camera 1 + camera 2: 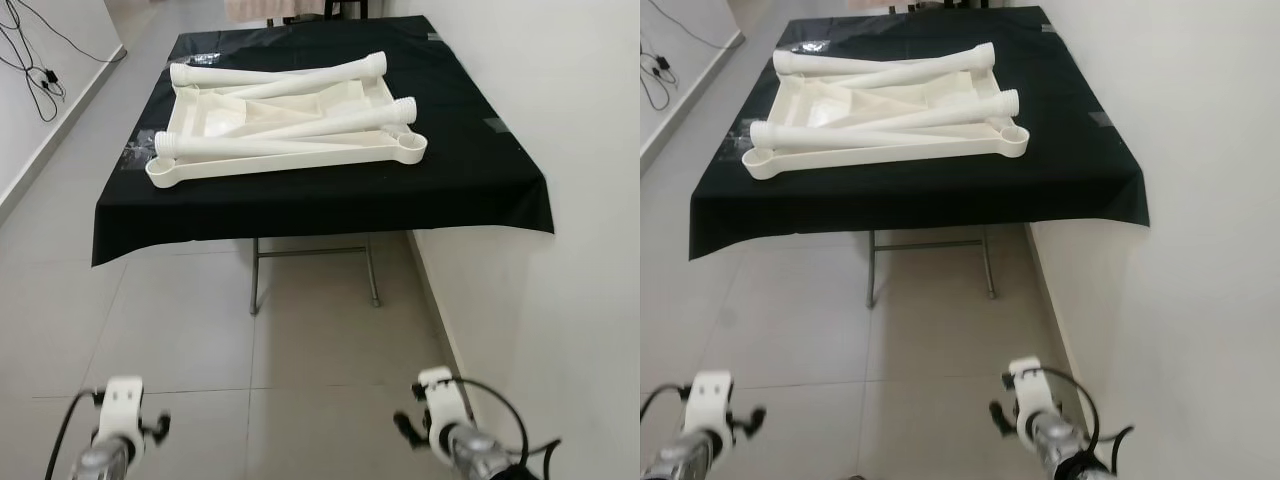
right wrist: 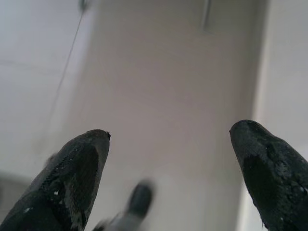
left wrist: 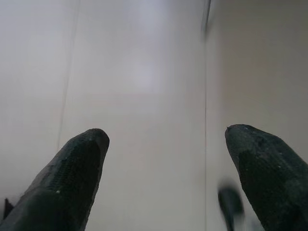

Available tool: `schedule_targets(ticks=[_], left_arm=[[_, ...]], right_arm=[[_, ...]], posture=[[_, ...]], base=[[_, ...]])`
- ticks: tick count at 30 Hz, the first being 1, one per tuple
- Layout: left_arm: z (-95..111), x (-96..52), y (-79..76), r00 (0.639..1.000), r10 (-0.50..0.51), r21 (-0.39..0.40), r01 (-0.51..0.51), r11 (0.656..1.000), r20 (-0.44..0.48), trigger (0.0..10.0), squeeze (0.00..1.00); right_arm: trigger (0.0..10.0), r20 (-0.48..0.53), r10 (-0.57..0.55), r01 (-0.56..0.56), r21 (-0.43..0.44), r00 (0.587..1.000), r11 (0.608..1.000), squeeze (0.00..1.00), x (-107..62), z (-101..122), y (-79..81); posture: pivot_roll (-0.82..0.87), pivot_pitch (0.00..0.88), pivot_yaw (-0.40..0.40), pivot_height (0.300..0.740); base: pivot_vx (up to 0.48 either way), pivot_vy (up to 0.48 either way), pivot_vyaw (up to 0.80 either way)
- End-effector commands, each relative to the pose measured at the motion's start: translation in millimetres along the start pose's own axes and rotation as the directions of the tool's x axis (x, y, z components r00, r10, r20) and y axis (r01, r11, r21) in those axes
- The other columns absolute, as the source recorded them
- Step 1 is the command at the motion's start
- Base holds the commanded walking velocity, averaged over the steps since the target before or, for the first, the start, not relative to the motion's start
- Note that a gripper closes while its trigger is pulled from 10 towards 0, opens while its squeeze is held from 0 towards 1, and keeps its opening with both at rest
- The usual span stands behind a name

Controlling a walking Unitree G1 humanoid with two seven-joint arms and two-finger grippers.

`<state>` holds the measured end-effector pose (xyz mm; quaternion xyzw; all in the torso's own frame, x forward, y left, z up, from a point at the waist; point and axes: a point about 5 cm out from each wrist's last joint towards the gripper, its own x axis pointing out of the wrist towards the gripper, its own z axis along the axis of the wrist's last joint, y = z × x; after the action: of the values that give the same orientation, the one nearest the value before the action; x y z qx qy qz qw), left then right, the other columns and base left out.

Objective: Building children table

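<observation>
A cream plastic children's table top (image 1: 280, 161) lies upside down on a table covered with a black cloth (image 1: 330, 205). Several cream tube legs (image 1: 270, 146) lie loose across it, one of them running diagonally to the far right corner (image 1: 330, 76). My left arm (image 1: 118, 415) and right arm (image 1: 445, 412) hang low, well short of the table. My left gripper (image 3: 166, 139) is open over bare floor tiles. My right gripper (image 2: 171, 134) is open too, with nothing between its fingers.
A white wall (image 1: 570, 150) runs close along the table's right side. Grey folding legs (image 1: 258, 275) show under the cloth. Black cables (image 1: 40, 70) trail by the left wall. Tiled floor (image 1: 190, 330) lies between me and the table.
</observation>
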<state>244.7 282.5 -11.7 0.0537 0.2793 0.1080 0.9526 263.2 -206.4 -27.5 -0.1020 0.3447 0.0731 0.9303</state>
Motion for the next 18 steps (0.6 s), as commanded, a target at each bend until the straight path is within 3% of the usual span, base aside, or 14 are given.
schedule_targets(ticks=[1, 2, 3, 4, 5, 7, 8, 9, 10, 11, 12, 14, 15, 18], left_arm=[[35, 3.4, -0.5, 0.985, -0.004, 0.051, -0.005, 0.999, 0.175, 10.0, 0.00], [35, 3.4, -0.5, 0.985, -0.004, 0.051, -0.005, 0.999, 0.175, 10.0, 0.00], [55, 3.7, -4.9, 0.963, -0.012, 0.080, -0.010, 0.997, 0.270, 10.0, 0.00], [73, 1.4, -13.7, 0.937, -0.029, 0.054, 0.011, 0.999, 0.347, 10.0, 0.00], [73, 1.4, -13.7, 0.937, -0.029, 0.054, 0.011, 0.999, 0.347, 10.0, 0.00], [102, -9.9, -35.8, 0.877, -0.089, 0.004, 0.099, 0.995, 0.472, 10.0, 0.00], [102, -9.9, -35.8, 0.877, -0.089, 0.004, 0.099, 0.995, 0.472, 10.0, 0.00], [113, -18.8, -47.8, 0.840, -0.132, -0.003, 0.158, 0.987, 0.526, 10.0, 0.00], [113, -18.8, -47.8, 0.840, -0.132, -0.003, 0.158, 0.987, 0.526, 10.0, 0.00], [119, -26.1, -56.9, 0.813, -0.161, -0.007, 0.199, 0.980, 0.560, 10.0, 0.00], [119, -26.1, -56.9, 0.813, -0.161, -0.007, 0.199, 0.980, 0.560, 10.0, 0.00], [123, -42.5, -75.2, 0.765, -0.207, 0.002, 0.260, 0.966, 0.609, 10.0, 0.00], [122, -48.3, -82.2, 0.750, -0.218, 0.007, 0.274, 0.962, 0.625, 10.0, 0.00], [121, -55.8, -88.3, 0.744, -0.224, 0.001, 0.288, 0.958, 0.629, 10.0, 0.00]], right_arm=[[10.0, 0.121, -0.025, 0.033, -0.063, 0.992, 0.997, 0.00, 2.4, 32, -8.2], [10.0, 0.121, -0.025, 0.033, -0.063, 0.992, 0.997, 0.00, 2.4, 32, -8.2], [10.0, 0.175, -0.034, 0.048, -0.079, 0.984, 0.996, 0.00, 2.9, 48, -11.9], [10.0, 0.255, -0.036, 0.049, -0.047, 0.966, 0.998, 0.00, 2.6, 67, -12.8], [10.0, 0.255, -0.036, 0.049, -0.047, 0.966, 0.998, 0.00, 2.6, 67, -12.8], [10.0, 0.439, -0.008, -0.008, 0.033, 0.898, 0.999, 0.00, -3.5, 106, -8.0], [10.0, 0.439, -0.008, -0.008, 0.033, 0.898, 0.999, 0.00, -3.5, 106, -8.0], [10.0, 0.529, 0.009, -0.046, 0.056, 0.849, 0.997, 0.00, -10.5, 124, -3.0], [10.0, 0.529, 0.009, -0.046, 0.056, 0.849, 0.997, 0.00, -10.5, 124, -3.0], [10.0, 0.591, 0.024, -0.073, 0.059, 0.806, 0.996, 0.00, -17.7, 136, 1.8], [10.0, 0.591, 0.024, -0.073, 0.059, 0.806, 0.996, 0.00, -17.7, 136, 1.8], [10.0, 0.694, 0.055, -0.137, 0.063, 0.718, 0.989, 0.00, -37.2, 151, 16.0], [10.0, 0.716, 0.064, -0.142, 0.049, 0.695, 0.989, 0.00, -43.9, 153, 22.5], [10.0, 0.727, 0.082, -0.147, 0.026, 0.682, 0.989, 0.00, -49.1, 153, 33.5]], posture=[[-0.02, 0.036, 0.004, 0.740], [-0.02, 0.036, 0.004, 0.740], [-0.02, 0.036, 0.004, 0.740], [-0.02, 0.019, -0.003, 0.740], [-0.02, 0.019, -0.003, 0.740], [-0.02, 0.010, -0.010, 0.740], [-0.02, 0.010, -0.010, 0.740], [-0.02, 0.010, -0.010, 0.740], [-0.02, 0.010, -0.010, 0.740], [-0.03, 0.013, -0.008, 0.740], [-0.03, 0.013, -0.008, 0.740], [-0.03, 0.005, -0.002, 0.740], [-0.03, 0.000, 0.000, 0.740], [-0.04, 0.000, 0.004, 0.740]], base=[[0.000, 0.000, 0.00], [0.000, 0.000, 0.00], [0.000, 0.000, 0.00], [0.000, 0.000, 0.00], [0.000, 0.000, 0.00], [0.000, 0.000, 0.00], [0.000, 0.000, 0.00], [0.000, 0.000, 0.00], [0.000, 0.000, 0.00], [0.000, 0.000, 0.00], [0.000, 0.000, 0.00], [0.000, 0.000, 0.00], [0.000, 0.000, 0.00], [0.000, 0.000, 0.00]])
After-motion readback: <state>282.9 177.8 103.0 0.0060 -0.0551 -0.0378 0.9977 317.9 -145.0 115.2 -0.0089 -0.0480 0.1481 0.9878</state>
